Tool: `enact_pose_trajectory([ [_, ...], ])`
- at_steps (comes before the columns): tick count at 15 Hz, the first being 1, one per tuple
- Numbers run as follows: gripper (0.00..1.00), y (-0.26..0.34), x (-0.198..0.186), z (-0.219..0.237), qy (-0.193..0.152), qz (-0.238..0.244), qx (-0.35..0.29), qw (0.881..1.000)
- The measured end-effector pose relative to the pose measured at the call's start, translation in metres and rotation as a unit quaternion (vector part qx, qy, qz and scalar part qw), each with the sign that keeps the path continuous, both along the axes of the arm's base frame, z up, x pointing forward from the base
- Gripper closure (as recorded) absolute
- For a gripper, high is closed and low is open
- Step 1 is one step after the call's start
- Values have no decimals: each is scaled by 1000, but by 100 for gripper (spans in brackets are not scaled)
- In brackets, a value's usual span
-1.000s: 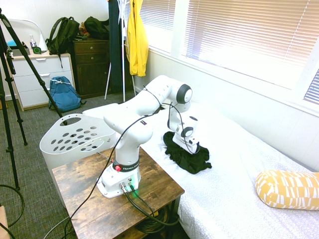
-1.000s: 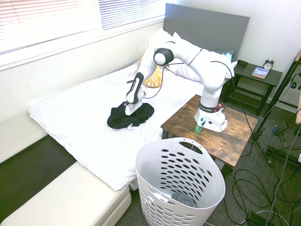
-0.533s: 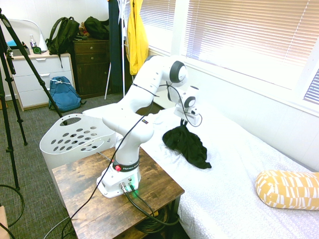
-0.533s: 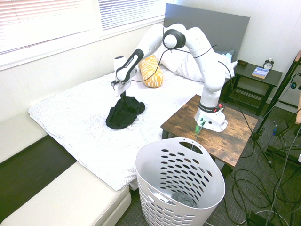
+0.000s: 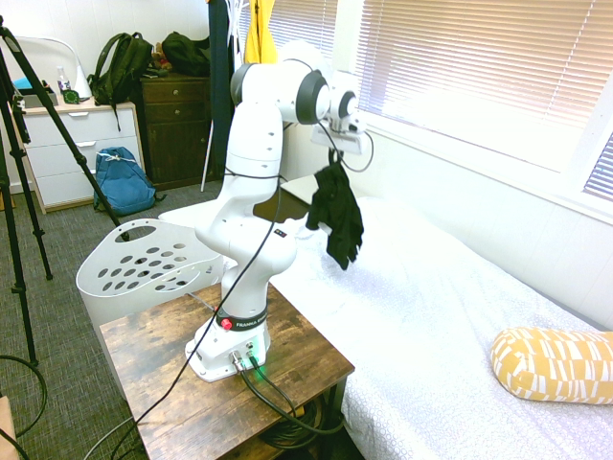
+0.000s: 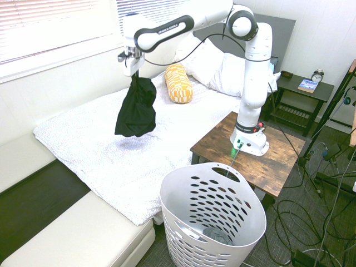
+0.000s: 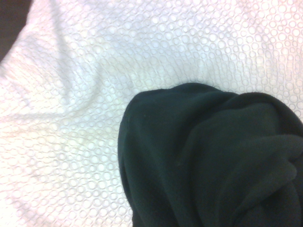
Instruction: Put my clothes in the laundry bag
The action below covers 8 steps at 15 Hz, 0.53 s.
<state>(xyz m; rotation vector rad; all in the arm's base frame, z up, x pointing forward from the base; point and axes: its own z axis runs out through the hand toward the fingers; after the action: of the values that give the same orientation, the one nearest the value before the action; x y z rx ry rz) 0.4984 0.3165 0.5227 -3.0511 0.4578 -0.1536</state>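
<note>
Perhaps grey cloth [image 6: 217, 236] inside laundry basket [image 6: 183, 192]

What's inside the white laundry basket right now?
A grey bundle, likely fabric, lies low in the basket; the near wall hides part of the bottom, so anything there can't be seen.

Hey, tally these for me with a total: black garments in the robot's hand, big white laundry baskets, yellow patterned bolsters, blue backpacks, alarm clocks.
Black garment in the hand: 1
White laundry basket: 1
Yellow patterned bolster: 1
Blue backpack: 1
Alarm clock: 1
Total: 5
</note>
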Motion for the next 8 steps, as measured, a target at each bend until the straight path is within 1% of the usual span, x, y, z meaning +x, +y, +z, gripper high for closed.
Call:
enact_pose_trajectory([
  [1, 100, 23, -34, 37, -13, 21, -4, 1000],
  [3, 100, 64, -104, 81, -26, 66, -11, 997],
  [5, 100, 94, -168, 99, -30, 110, -17, 993],
  [8, 100, 123, -257, 97, -23, 169, -26, 985],
])
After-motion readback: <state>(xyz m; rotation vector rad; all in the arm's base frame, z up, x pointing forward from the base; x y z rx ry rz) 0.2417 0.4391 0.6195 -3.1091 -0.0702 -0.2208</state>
